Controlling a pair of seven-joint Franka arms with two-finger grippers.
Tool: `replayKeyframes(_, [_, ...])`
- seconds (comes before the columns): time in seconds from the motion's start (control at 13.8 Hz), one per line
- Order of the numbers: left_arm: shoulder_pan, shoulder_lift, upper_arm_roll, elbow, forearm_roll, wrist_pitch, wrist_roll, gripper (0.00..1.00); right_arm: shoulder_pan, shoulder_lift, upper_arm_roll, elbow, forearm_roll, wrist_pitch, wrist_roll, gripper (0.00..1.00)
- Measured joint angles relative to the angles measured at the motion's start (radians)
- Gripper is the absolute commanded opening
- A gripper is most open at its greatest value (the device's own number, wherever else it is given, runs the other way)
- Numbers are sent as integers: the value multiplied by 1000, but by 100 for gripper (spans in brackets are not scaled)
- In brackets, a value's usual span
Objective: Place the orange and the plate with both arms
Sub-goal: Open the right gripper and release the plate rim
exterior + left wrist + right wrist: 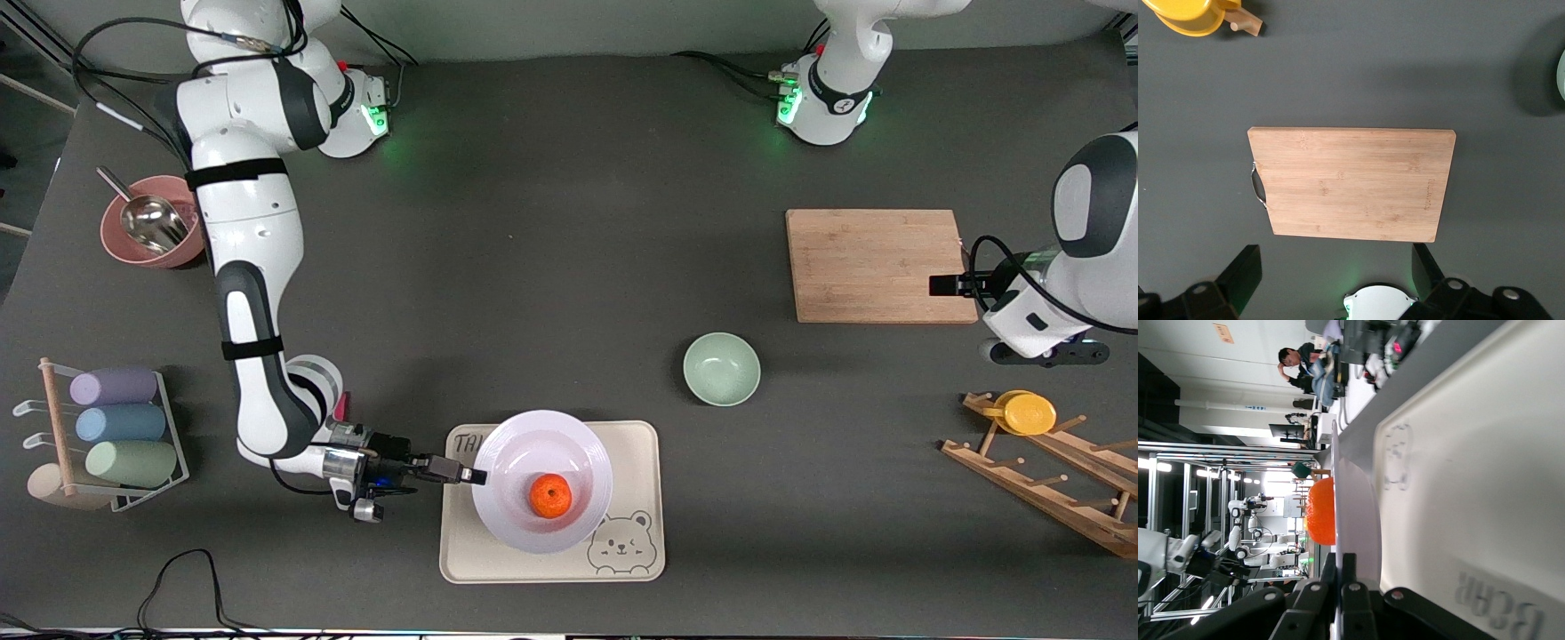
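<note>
The white plate is over the cream bear-printed tray, near the front edge of the table. The orange lies in the plate's centre. My right gripper is shut on the plate's rim at the side toward the right arm's end. The right wrist view shows its fingers pinching the thin plate edge, with the orange on the plate and the tray beneath. I cannot tell whether the plate touches the tray. My left gripper is open and empty, held high beside the cutting board; its own view shows the jaws wide apart.
A bamboo cutting board lies toward the left arm's end, with a mint-green bowl nearer the tray. A wooden rack with a yellow cup stands at that end. A pink bowl with a metal scoop and a cup rack are at the right arm's end.
</note>
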Motion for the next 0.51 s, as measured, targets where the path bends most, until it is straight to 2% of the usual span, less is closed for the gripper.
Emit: replayKeyframes(0.51, [2,1,0,0,0,-1,8,100,-6,65,-1,21,0,0,0,0])
